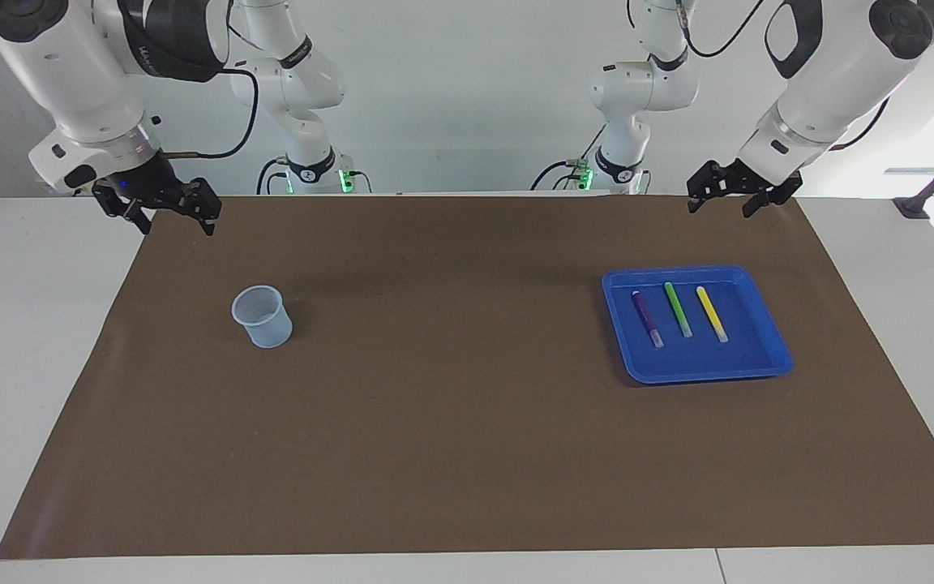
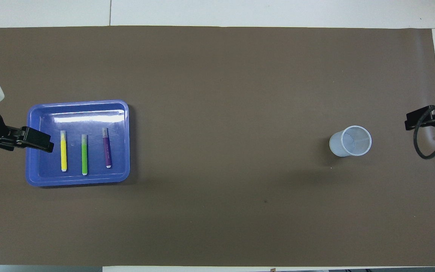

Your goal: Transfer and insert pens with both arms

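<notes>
A white surface (image 1: 21, 341) carries a brown mat (image 1: 467, 422) that covers most of it. Two white arms enter from the robots' end. The left arm (image 1: 832, 73) ends in the left tool (image 1: 736, 195), raised in the air over the mat's edge at that arm's end of the surface, its fingers spread apart and holding nothing. The right arm (image 1: 70, 73) waits with the right tool (image 1: 165, 212) raised over the mat's corner at its own end, fingers likewise spread and empty.

Below the left tool and farther from the robots lies a blue tray (image 1: 767, 357), flat on the mat. In the overhead view the left tool (image 2: 32, 139) overlaps the tray's (image 2: 123, 113) outer rim, clear of the pens. Well apart from the right tool, toward the middle of the mat, a pale translucent cup (image 1: 261, 316) stands upright, mouth up.

Three pens lie side by side in the tray, apart from one another, pale ends pointing away from the robots: the yellow pen (image 1: 711, 313) closest to the left tool, the green pen (image 1: 678, 309) in the middle, the purple pen (image 1: 646, 318) on the side toward the cup.
</notes>
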Controlling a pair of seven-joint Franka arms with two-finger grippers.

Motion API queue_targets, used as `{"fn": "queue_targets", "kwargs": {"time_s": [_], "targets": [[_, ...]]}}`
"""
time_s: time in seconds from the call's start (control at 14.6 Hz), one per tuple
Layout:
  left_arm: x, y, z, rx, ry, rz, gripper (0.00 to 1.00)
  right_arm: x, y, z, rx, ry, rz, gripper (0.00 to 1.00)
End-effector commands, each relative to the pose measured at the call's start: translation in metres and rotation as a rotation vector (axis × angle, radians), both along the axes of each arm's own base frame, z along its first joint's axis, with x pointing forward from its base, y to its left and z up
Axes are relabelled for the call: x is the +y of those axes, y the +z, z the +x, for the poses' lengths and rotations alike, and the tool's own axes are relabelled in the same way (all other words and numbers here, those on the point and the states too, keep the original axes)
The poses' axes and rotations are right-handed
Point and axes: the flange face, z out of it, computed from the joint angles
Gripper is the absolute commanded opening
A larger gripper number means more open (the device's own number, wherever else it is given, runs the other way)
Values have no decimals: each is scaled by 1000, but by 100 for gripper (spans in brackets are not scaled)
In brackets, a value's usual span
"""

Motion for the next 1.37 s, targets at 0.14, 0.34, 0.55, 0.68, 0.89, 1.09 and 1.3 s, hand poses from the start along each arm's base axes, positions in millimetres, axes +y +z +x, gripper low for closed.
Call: {"fn": "queue_targets", "kwargs": {"time_s": [0.14,0.34,0.55,0.68,0.89,1.09,1.3], "targets": [[38,-78,-18,-19,-11,-14,100,-2,2,-4,-2,14,15,100],[59,-128,-20,-51,-75,-23,100,-2,2,-4,-2,14,15,100],[76,-165,-22,-98,-93,-20,100,-2,2,-4,-2,14,15,100],[83,-185,-18,-78,-72,-22,100,-2,2,-4,-2,14,15,100],[82,-209,-6,-104,-39,-11,100,-2,2,-4,-2,15,15,100],[84,-236,2,-117,-32,-7,99,-2,2,-4,-2,16,15,100],[84,-256,7,-111,-25,-6,95,3,2,-4,-5,24,14,100]]}}
